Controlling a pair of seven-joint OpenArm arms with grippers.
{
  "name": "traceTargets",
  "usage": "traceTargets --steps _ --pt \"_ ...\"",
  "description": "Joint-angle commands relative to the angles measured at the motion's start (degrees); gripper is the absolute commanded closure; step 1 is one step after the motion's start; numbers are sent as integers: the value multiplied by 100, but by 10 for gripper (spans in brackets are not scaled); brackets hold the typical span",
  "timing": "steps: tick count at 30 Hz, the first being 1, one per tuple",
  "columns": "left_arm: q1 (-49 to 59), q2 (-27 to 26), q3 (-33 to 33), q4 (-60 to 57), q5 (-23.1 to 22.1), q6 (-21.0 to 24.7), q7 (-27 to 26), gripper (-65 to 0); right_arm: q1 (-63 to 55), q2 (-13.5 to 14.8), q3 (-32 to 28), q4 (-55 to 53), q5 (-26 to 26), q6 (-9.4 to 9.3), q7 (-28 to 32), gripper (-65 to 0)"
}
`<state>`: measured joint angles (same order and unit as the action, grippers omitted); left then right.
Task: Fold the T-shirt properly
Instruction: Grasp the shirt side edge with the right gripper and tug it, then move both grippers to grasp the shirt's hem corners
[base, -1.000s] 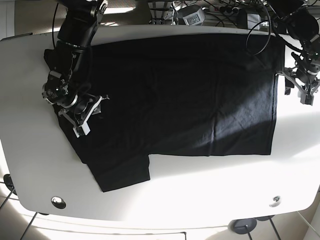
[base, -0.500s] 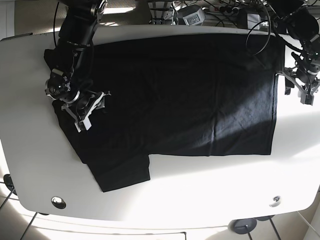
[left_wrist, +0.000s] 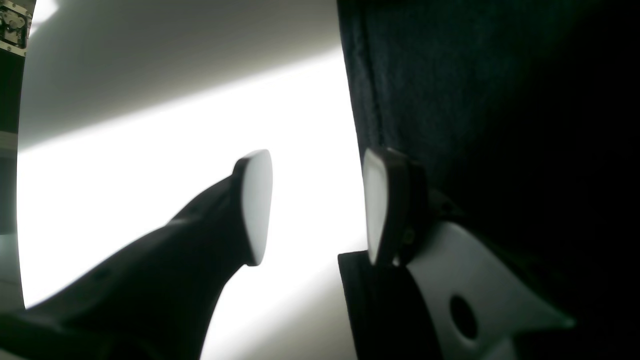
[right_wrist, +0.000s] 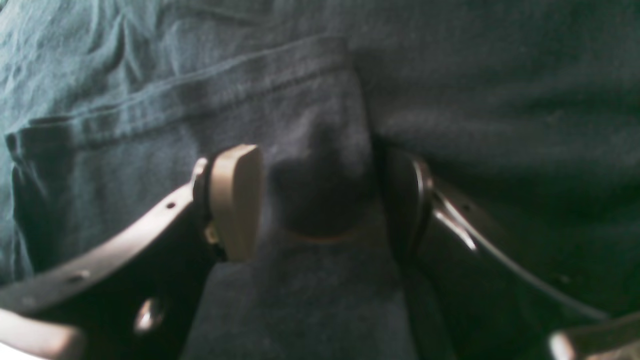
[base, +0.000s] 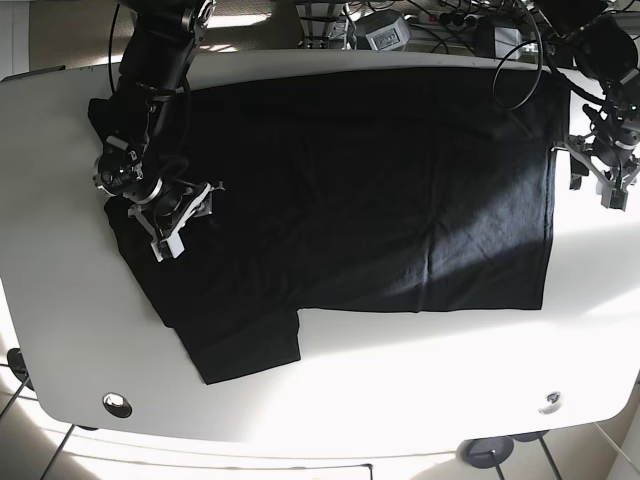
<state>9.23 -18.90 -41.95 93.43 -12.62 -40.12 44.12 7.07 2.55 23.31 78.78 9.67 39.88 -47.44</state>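
Observation:
The black T-shirt (base: 380, 190) lies spread flat on the white table (base: 420, 380), one sleeve (base: 245, 345) pointing toward the front left. My right gripper (base: 188, 215) hovers open over the shirt's left part. In the right wrist view its fingers (right_wrist: 235, 200) straddle a low bump of dark cloth (right_wrist: 320, 165) just below a stitched hem, without pinching it. My left gripper (base: 597, 182) is open at the shirt's right edge. Its wrist view shows one pad (left_wrist: 380, 210) against the cloth edge (left_wrist: 450, 100) and the other over bare table (left_wrist: 150, 150).
Cables and small devices (base: 380, 30) crowd the table's back edge. Two round fittings sit near the front corners, one on the left (base: 117, 404) and one on the right (base: 550, 402). A sunlit band of bare table runs along the front.
My right gripper has come down a little over the shirt's left part. The left arm and the shirt have stayed in place.

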Motion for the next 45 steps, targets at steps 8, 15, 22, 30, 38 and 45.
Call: traceTargets --steps 8,15,22,30,38,45 --pt "-40 -110 -29 86 -43 12 -126 -268 71 40 -6 214 382 12 -210 -290" --pt "-40 -110 -29 86 -43 12 -126 -268 89 31 -6 179 347 12 -183 -46" --pt "-58 -110 -20 86 -43 12 -126 -268 -105 31 -6 1040 382 12 -210 -17" --pt "-49 -110 -20 86 -43 12 -126 -268 -351 110 56 2491 330 12 -579 -17" --pt "-31 -110 -20 86 -43 12 -126 -268 132 339 56 1761 321 12 -386 -19" --pt "153 -119 -46 95 -43 12 -126 -268 291 603 56 856 321 12 221 -41"
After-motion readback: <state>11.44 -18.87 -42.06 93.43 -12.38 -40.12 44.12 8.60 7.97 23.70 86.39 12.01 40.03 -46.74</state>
